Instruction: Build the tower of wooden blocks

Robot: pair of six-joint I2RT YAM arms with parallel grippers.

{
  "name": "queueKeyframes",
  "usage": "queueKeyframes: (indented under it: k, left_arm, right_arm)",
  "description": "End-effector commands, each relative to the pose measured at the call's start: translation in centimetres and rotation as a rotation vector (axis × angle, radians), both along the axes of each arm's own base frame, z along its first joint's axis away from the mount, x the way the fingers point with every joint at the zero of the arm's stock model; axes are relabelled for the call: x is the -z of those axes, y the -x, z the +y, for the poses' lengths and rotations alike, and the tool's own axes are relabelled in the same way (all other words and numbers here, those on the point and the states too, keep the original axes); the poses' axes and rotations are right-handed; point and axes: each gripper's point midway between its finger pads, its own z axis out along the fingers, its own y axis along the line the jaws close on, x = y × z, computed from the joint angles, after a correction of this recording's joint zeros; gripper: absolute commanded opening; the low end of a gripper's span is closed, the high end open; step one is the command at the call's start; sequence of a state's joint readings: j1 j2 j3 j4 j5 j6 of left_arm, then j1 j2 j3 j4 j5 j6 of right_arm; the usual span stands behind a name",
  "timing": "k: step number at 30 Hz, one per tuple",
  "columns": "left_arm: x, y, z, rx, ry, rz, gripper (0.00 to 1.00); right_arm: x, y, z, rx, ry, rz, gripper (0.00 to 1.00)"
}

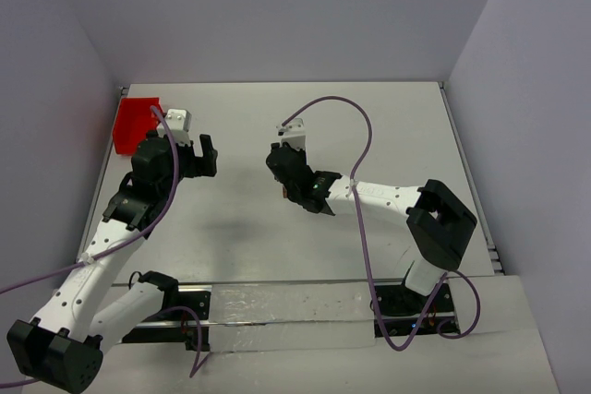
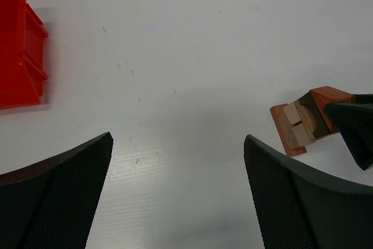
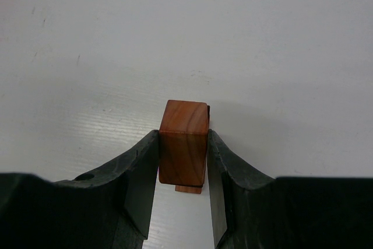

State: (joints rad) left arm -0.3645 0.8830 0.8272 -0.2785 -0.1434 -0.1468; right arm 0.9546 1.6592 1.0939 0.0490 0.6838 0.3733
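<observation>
R wrist view: right gripper point(image 3: 183, 143) is clamped on a reddish-brown block point(image 3: 185, 127) at frame center, w/ a 2nd reddish piece peeking out below. The L wrist view shows the rest: the wood block tower point(image 2: 298, 123), tan + reddish bits bunched at right edge, and a red tray point(image 2: 20, 51) upper left. Left gripper point(image 2: 178, 144) is spread wide, holding nothing. In the top view the blocks are too small to tell.

**Enclosure and work surface**

White matte table point(image 1: 388, 126); the wrist views show faint scuffs and fine grain. Plain pale grey-lavender walls close three sides: back wall point(image 1: 295, 16), left wall point(image 1: 46, 136), right wall point(image 1: 545, 136). A metal rail point(image 1: 473, 182) runs along the table's right edge. Light is even and diffuse, shadows soft.
</observation>
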Motion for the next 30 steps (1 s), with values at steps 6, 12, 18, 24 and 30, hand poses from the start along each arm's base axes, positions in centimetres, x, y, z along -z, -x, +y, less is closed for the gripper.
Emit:
queueKeyframes:
  k: [6, 12, 18, 24, 30]
  left_arm:
    - [-3.1, -0.8, -0.5, 0.019, 0.033, -0.083, 0.99]
    - [-3.2, -0.8, -0.5, 0.016, 0.031, -0.085, 0.99]
    - [-3.1, -0.8, -0.5, 0.018, 0.033, -0.083, 0.99]
    - [-3.1, -0.8, -0.5, 0.019, 0.031, -0.082, 0.99]
    - [-3.0, -0.7, -0.6, 0.025, 0.028, -0.062, 0.99]
  right_arm:
    - [-1.3, -0.5, 0.1, 0.016, -0.029, -0.009, 0.34]
    - [-1.2, -0.5, 0.1, 0.016, -0.03, -0.003, 0.41]
    - [-1.1, -0.6, 0.1, 0.021, -0.031, 0.003, 0.62]
    - [-1.2, -0.5, 0.4, 0.004, -0.036, 0.015, 0.85]
    - [-3.1, 0.1, 1.4, -0.068, -0.073, 0.024, 0.93]
